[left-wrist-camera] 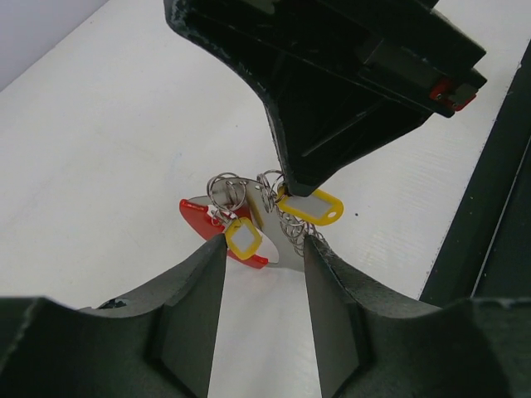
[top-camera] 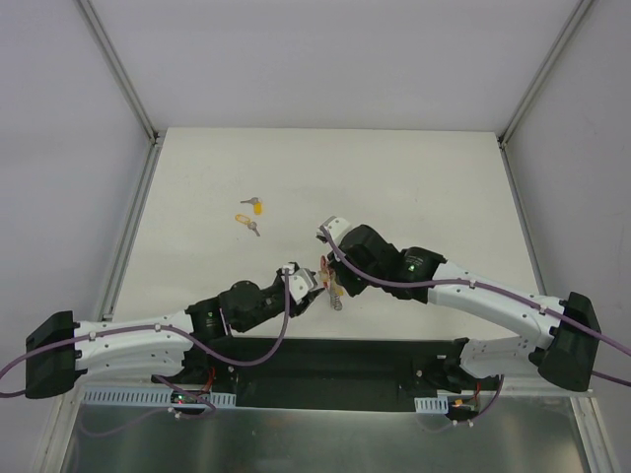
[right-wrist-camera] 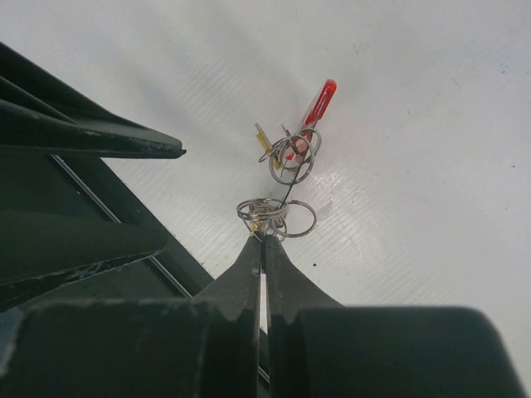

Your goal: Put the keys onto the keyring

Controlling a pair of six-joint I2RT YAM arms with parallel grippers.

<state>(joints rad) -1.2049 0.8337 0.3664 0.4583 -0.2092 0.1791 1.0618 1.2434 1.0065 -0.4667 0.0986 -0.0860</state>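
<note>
The keyring's red clip hangs with several metal split rings well above the table. It also shows in the right wrist view and as a small bundle in the top view. Two yellow-headed keys hang on it. My right gripper is shut on the yellow head of one of them and holds the bundle up. My left gripper is open, its fingertips pointing at the bundle, still short of it. Two more yellow-headed keys lie loose on the table, far left of the grippers.
The white table has raised frame rails at its left and right edges. A black base strip runs along the near edge, close behind both grippers. The two arms meet near the table's front middle.
</note>
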